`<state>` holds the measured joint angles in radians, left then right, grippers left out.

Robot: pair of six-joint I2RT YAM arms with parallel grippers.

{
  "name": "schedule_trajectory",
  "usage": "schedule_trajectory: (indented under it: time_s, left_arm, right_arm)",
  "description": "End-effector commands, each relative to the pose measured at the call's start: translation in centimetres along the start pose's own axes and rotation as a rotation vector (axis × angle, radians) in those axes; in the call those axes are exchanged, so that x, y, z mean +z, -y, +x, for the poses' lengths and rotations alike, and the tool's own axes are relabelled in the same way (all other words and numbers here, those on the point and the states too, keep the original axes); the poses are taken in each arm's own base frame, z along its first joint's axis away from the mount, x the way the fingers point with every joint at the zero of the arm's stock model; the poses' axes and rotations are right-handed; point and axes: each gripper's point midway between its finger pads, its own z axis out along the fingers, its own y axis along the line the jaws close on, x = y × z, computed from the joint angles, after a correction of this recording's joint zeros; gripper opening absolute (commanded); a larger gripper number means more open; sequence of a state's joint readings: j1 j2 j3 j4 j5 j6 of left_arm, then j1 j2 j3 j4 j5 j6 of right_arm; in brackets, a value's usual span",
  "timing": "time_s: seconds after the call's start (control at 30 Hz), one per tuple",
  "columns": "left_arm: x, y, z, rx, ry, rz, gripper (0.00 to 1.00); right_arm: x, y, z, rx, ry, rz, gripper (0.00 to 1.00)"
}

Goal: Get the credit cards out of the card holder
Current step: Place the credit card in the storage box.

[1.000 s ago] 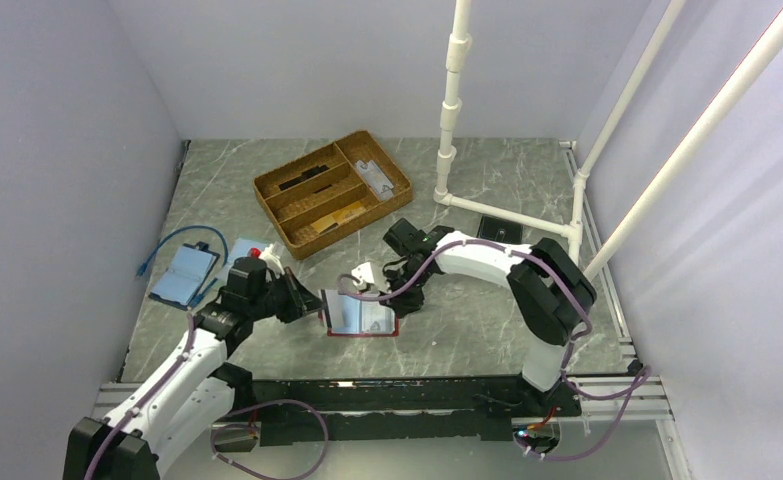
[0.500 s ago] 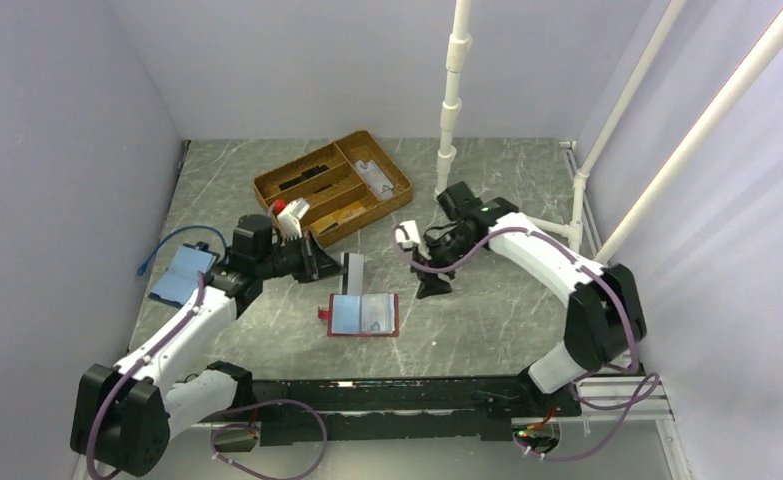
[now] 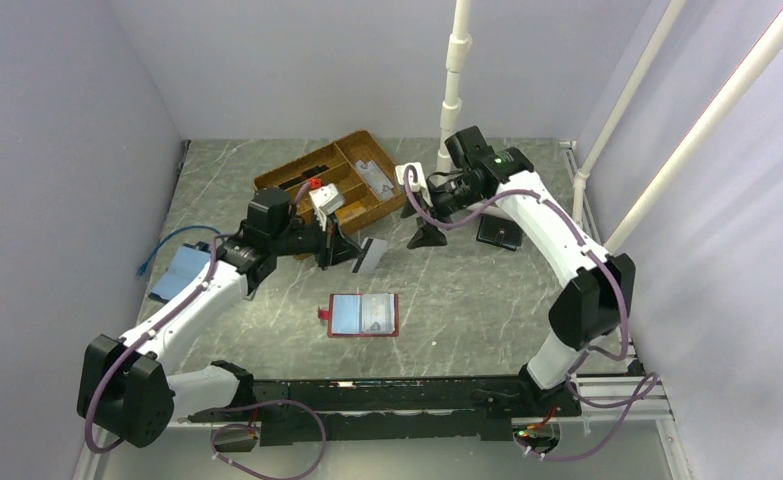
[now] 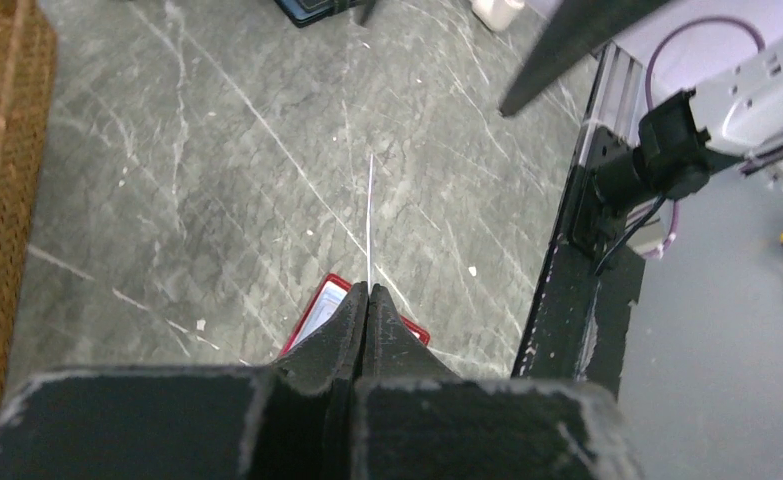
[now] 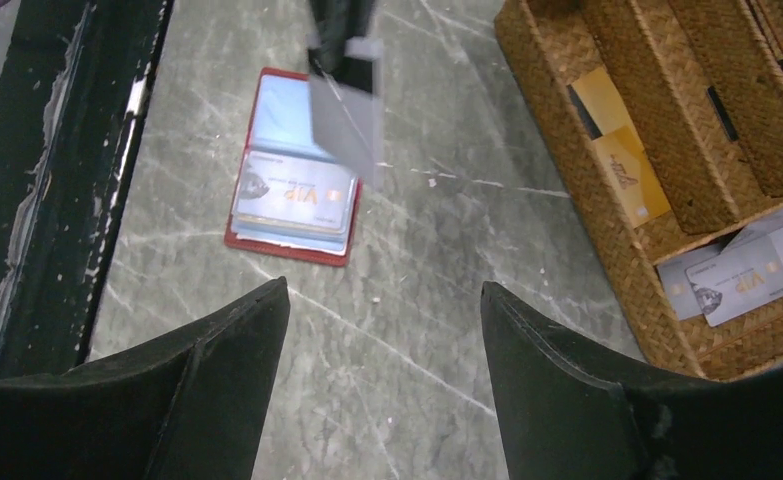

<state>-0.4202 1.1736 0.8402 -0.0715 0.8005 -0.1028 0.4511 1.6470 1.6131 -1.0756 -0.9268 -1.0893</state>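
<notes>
**Top view.** The left gripper [image 3: 353, 250] is clamped on a grey card [image 3: 369, 256] at centre frame, just below the basket [image 3: 285, 185] at upper centre. The card holder [image 3: 347, 314] lies open and flat on the table [image 3: 467, 310] lower in the frame, apart from both arms. Its long axis runs left to right, with the snap tab at its left edge. The right gripper [image 3: 427, 238] hangs to the right of the basket, jaws apart and empty.

**Left wrist view.** The card [image 4: 370, 220] shows edge-on as a thin pale line. Its short side runs straight out from the fingertips, up the frame. A red corner of the holder [image 4: 312, 318] shows beneath.

**Right wrist view.** The card [image 5: 349, 130] stands on edge at top centre, face tilted. The holder [image 5: 264, 243] has at least one card in its pockets; the count is unclear. Grey cards [image 5: 732, 275] lie in the basket's lower-right compartment.

**Judgement.** The step in hand is passing the card to the right gripper. After that, it is best carried over that compartment, laid flatter and low, then released, so it clears the rim.
</notes>
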Motion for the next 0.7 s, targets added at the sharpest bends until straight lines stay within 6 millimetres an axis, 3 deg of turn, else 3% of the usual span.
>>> schedule_trajectory:
  time_s: [0.0, 0.13, 0.2, 0.3, 0.37, 0.4, 0.43, 0.47, 0.5, 0.53, 0.6, 0.67]
  left_arm:
    - [0.5, 1.7, -2.7, 0.217, 0.046, 0.090, 0.00]
    - [0.7, 2.1, -2.8, 0.225, 0.040, 0.108, 0.00]
    - [0.7, 2.2, -2.9, 0.234, 0.047, 0.114, 0.00]
    - [0.7, 2.1, -2.9, 0.237, 0.040, 0.108, 0.00]
    - [0.7, 2.1, -2.7, 0.233, 0.034, 0.108, 0.00]
    - [0.7, 2.1, -2.8, 0.226, 0.033, 0.107, 0.00]
    - [0.7, 1.9, -2.9, 0.212, 0.034, 0.092, 0.01]
    - [0.6, 1.5, -3.0, 0.200, 0.032, 0.067, 0.13]
    - [0.3, 0.9, -3.0, 0.180, 0.021, 0.025, 0.34]
    - [-0.1, 0.0, -3.1, 0.157, 0.013, -0.029, 0.48]
    - [-1.5, -2.0, -3.2, 0.115, -0.005, -0.134, 0.67]
    - [-3.4, -4.4, -3.1, 0.080, -0.021, -0.277, 0.80]
  right_arm:
    - [1.1, 0.5, -2.5, 0.018, 0.041, -0.037, 0.72]
    - [3.0, -0.2, -2.9, 0.047, 0.043, -0.106, 0.69]
    - [3.8, -1.0, -3.1, 0.063, 0.048, -0.146, 0.62]
    - [4.6, -2.0, -3.5, 0.074, 0.056, -0.194, 0.36]
    - [4.7, -2.3, -3.8, 0.077, 0.062, -0.208, 0.07]
    - [4.7, -2.2, -3.8, 0.073, 0.063, -0.209, 0.00]
    - [4.7, -2.1, -3.7, 0.068, 0.060, -0.204, 0.00]
    - [4.6, -1.9, -3.6, 0.060, 0.052, -0.192, 0.00]
    - [4.5, -1.3, -3.6, 0.046, 0.046, -0.168, 0.00]
    - [4.3, -0.5, -3.6, 0.032, 0.036, -0.135, 0.00]
    - [3.8, 1.9, -3.1, 0.006, -0.004, -0.041, 0.00]
    - [3.1, 5.3, -2.5, -0.038, -0.057, 0.095, 0.00]
